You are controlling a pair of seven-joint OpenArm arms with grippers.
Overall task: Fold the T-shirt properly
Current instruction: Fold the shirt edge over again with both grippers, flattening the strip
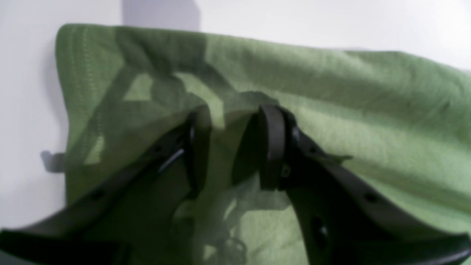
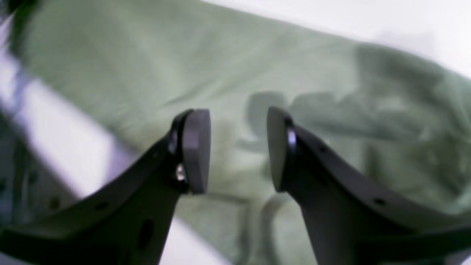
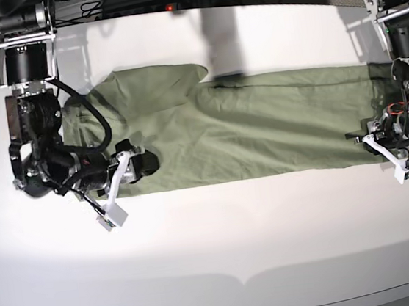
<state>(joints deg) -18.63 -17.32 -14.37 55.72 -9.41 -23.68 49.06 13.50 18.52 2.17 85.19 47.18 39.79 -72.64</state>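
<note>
Base view, left side: the right gripper [image 3: 141, 165] is raised over the T-shirt's [image 3: 246, 130] left end, near the front edge of the cloth.
Right jaws: in the right wrist view the right gripper [image 2: 238, 149] has its two pads standing apart, with a clear gap and only cloth showing behind it; nothing is pinched.
T-shirt: it lies flat on the white counter [image 3: 214, 233], stretched in a long band from left to right, wrinkled, with a folded flap raised at the upper left.
Base view, right side: the left gripper [image 3: 369, 140] is at the T-shirt's right end, by the front corner.
Left jaws: in the left wrist view the left gripper [image 1: 230, 147] is parted over green fabric [image 1: 331, 95]; the picture is blurred, and I cannot tell whether cloth is caught between the pads.
</note>
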